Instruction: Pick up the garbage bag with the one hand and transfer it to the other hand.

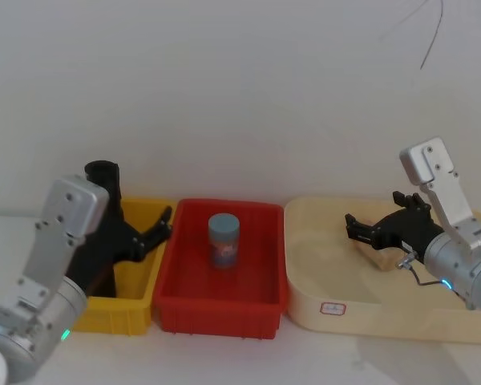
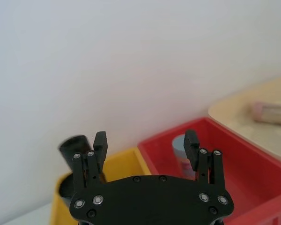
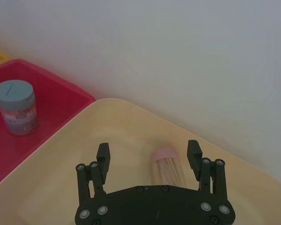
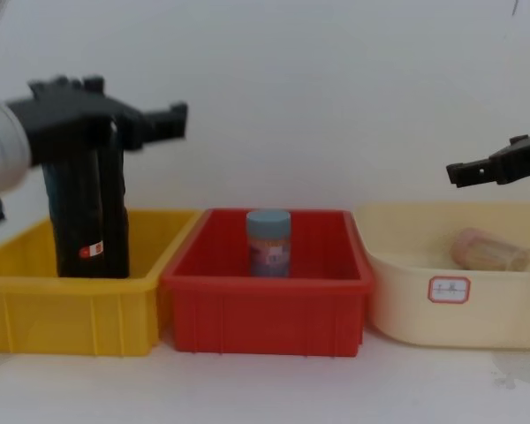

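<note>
The garbage bag (image 4: 79, 203) is a tall glossy black roll standing upright in the yellow bin (image 4: 35, 300), with a small red-and-white sticker low on its side. Its top shows as a dark tube in the head view, garbage bag (image 1: 102, 172), and in the left wrist view, garbage bag (image 2: 74, 146). My left gripper (image 4: 171, 122) hovers at the height of the roll's top, open, fingers pointing toward the red bin. The roll sits outside the left gripper (image 2: 145, 143), beside one finger. My right gripper (image 1: 351, 227) hangs open over the beige tray (image 1: 321, 281), holding nothing.
A red bin (image 1: 224, 309) in the middle holds an upright jar with a blue lid (image 1: 223, 239). A pink-lidded jar (image 3: 167, 168) lies on its side in the beige tray, under the right gripper (image 3: 150, 152). A white wall stands close behind the bins.
</note>
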